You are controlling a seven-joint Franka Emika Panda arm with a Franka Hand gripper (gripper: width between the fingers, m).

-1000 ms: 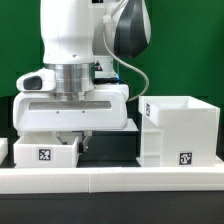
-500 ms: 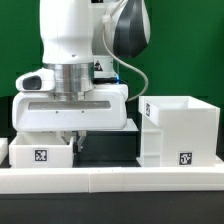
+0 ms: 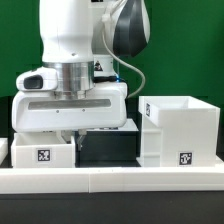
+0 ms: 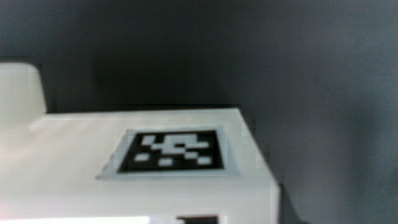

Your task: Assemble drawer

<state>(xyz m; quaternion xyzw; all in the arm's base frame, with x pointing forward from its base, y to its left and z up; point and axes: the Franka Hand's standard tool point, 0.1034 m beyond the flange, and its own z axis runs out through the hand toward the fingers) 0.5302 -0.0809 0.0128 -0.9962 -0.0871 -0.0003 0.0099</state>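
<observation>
Right, my gripper hangs just beside the shallow white tray near the front edge of the counter; I cannot tell its opening. The boxy, smooth casing stands apart, behind the low rail.

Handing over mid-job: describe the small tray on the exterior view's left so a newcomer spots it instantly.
Find the tall open-topped casing on the exterior view's right, then cross the dark gap toward that view's left. The tray sits there behind the border rail: far lower than the casing, one square tag on its front face.
</observation>
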